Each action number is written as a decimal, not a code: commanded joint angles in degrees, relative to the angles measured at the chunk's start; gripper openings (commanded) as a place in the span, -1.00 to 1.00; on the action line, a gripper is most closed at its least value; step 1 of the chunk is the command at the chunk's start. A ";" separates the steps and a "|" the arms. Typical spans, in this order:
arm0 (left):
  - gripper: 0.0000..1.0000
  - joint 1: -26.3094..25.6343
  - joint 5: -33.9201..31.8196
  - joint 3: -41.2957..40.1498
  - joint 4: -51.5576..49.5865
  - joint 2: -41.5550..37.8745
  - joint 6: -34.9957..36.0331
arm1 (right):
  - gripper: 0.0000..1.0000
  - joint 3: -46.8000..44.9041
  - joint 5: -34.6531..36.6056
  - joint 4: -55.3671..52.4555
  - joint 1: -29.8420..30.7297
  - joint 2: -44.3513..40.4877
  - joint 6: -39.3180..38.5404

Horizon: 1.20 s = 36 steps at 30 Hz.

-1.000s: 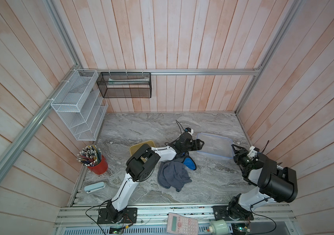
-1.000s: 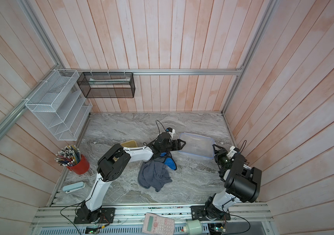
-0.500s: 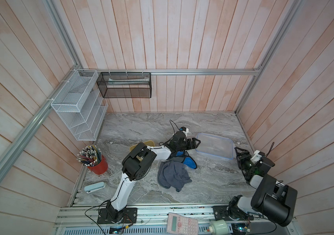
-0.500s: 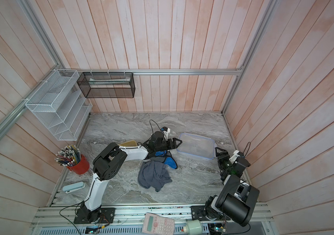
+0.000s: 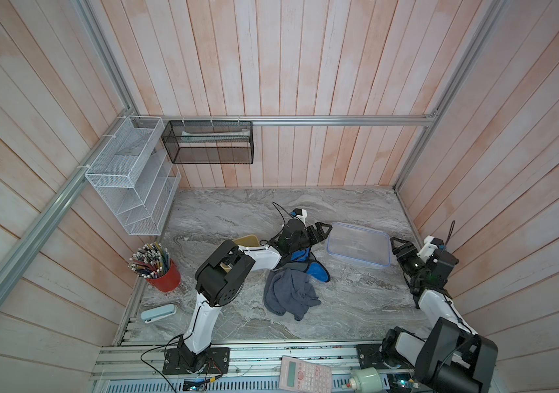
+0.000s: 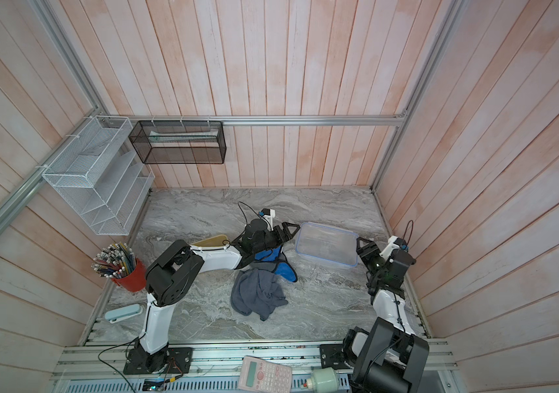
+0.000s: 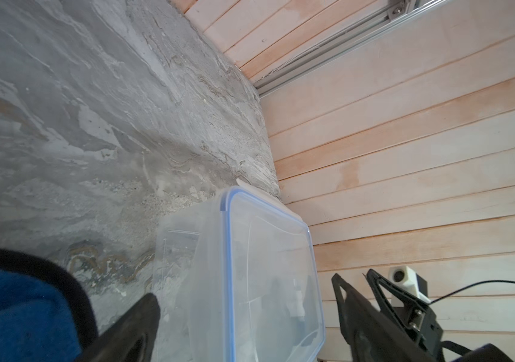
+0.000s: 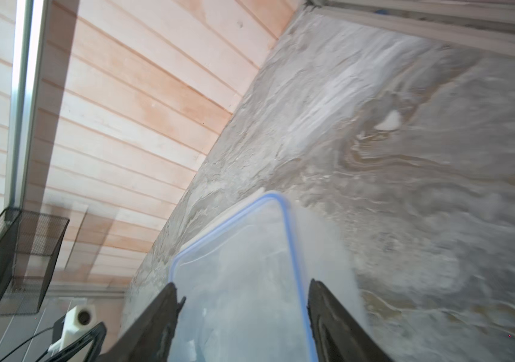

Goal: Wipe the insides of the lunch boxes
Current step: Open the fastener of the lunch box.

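top views, box: clear box (image 5: 358, 247), lid (image 6: 327, 246) on, lies w/ its long axis running straight btwn the two grippers, one short end facing each.
top views, L gripper: L gripper (image 5: 320, 233) is just beside the short end on the robot's left, jaws spread, nothing in them. Blue cloth (image 5: 317, 270) sits under that wrist.
top views, R gripper: R gripper (image 6: 363, 246) is at the opposite short end, jaws apart too, holding nothing afaict.
top views, yellow box: yellow box (image 5: 245, 240) is half hidden behind the L arm, well apart from both grippers.
L wrist: clear box (image 7: 271, 247) dead ahead, lengthwise. Jaws look wide either side of its end, can't tell if they touch.
R wrist: blurry. Clear box (image 8: 237, 247) straight ahead btwn spread fingers (image 8: 162, 313), contact unclear.
nearer arm: prob a tie, each arm has one end. L arm is closer to the cloth + yellow box.
next (guess): lid has to come off first, so it hinges on those two short ends.
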 commanded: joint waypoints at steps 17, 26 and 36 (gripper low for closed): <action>0.84 -2.02 -3.81 -0.92 12.25 6.97 -15.63 | -0.76 1.95 -0.56 0.38 8.19 16.17 -4.24; 0.76 -2.31 -2.33 0.40 16.42 9.76 -18.94 | -0.79 -1.38 0.51 2.09 8.20 18.62 -3.86; 0.56 -2.92 -1.06 1.92 19.51 11.21 -21.30 | -0.80 -3.31 1.76 2.32 8.20 17.67 -4.04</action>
